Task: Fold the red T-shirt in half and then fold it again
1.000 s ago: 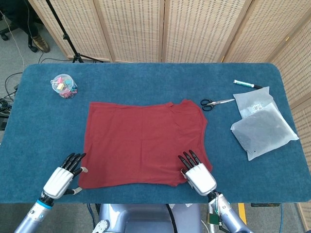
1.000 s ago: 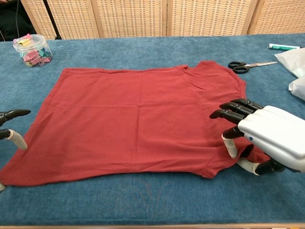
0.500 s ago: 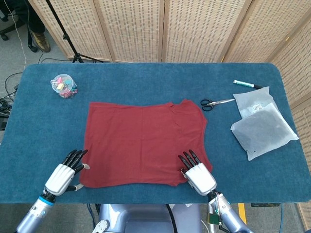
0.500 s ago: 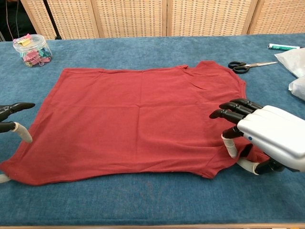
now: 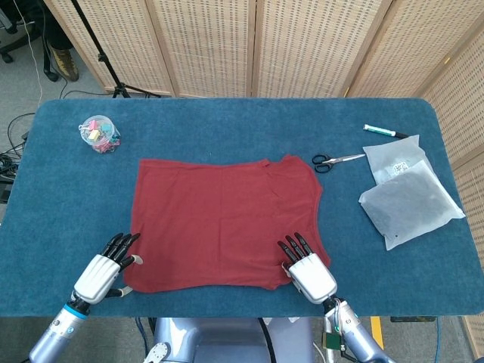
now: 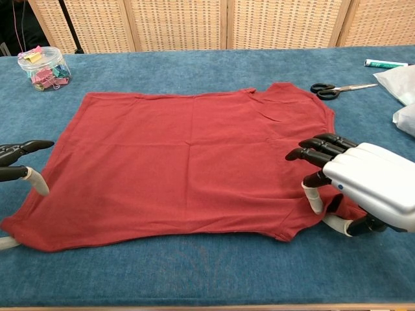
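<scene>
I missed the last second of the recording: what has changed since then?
The left hand moved right, closing on the red T-shirt's near-left corner, which has drawn slightly inward. The right hand stayed over the near-right corner; the scissors stayed put.

The red T-shirt is spread mid-surface — clear clip-filled jar behind-left, black-handled scissors behind-right.

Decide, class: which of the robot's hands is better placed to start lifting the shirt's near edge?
Right. The right hand is already over the flat red cotton T-shirt at its near corner, fingers on the cloth. The left hand only reaches the opposite corner's edge.
</scene>
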Controlling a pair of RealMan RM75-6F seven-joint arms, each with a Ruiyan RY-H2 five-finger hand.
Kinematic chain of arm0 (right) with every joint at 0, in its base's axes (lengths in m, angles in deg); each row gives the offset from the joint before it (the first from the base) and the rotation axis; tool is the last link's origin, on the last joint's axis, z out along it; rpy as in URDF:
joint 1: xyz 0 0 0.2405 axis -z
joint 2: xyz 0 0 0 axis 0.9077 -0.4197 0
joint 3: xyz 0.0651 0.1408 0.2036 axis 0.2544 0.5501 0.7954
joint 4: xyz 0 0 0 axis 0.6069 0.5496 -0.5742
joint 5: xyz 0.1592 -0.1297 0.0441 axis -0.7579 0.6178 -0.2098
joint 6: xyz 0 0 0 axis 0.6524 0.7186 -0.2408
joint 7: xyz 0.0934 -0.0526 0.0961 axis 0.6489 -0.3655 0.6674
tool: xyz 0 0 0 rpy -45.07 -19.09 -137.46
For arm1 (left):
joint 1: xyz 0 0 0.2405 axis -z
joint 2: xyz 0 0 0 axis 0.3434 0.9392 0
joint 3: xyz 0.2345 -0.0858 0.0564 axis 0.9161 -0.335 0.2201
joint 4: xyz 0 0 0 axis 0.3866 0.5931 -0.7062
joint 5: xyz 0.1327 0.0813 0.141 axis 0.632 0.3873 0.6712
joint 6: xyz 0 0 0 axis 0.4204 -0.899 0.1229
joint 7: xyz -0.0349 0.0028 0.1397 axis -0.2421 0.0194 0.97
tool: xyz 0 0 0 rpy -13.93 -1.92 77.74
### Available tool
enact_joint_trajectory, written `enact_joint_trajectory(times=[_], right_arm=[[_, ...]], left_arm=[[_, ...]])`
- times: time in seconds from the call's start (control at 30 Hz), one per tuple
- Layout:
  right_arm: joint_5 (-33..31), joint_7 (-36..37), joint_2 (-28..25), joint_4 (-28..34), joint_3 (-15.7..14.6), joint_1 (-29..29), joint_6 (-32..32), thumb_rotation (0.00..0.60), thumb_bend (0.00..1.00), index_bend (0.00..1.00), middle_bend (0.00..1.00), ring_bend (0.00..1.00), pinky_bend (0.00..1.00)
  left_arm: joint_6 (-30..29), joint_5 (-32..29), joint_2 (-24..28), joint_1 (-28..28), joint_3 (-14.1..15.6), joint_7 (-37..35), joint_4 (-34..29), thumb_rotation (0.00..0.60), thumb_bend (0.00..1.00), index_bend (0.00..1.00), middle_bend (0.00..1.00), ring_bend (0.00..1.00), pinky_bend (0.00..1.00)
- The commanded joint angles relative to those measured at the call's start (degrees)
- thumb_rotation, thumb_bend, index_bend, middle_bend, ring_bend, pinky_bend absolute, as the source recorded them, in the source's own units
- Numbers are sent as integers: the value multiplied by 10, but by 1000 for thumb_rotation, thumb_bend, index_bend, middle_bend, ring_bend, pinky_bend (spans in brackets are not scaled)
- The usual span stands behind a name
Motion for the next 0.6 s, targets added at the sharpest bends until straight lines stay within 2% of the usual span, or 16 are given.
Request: enact_joint_trajectory(times=[0.03, 0.17, 0.3, 0.6], right_arm=[[0, 1, 0, 0, 0, 0, 0, 600, 517, 606, 140, 0, 37], [-1, 2, 0, -2, -1, 0, 0, 600, 517, 605, 140, 0, 37], [-1, 3, 1, -3, -1, 0, -1, 600, 517, 605, 142, 0, 37], [-2, 5, -1, -2, -1, 0, -2, 600, 517, 606, 143, 0, 37]], left_arm=[[0, -1, 1, 1, 0, -1, -1, 600, 144, 422, 0, 0, 0], [4, -2, 1, 0, 3, -2, -1, 600, 177, 448, 0, 0, 0], [10, -5, 0, -1, 7, -9, 0, 600, 235, 544, 0, 0, 0], [9, -6, -4, -1, 9, -16, 5, 600, 378, 628, 0, 0, 0]])
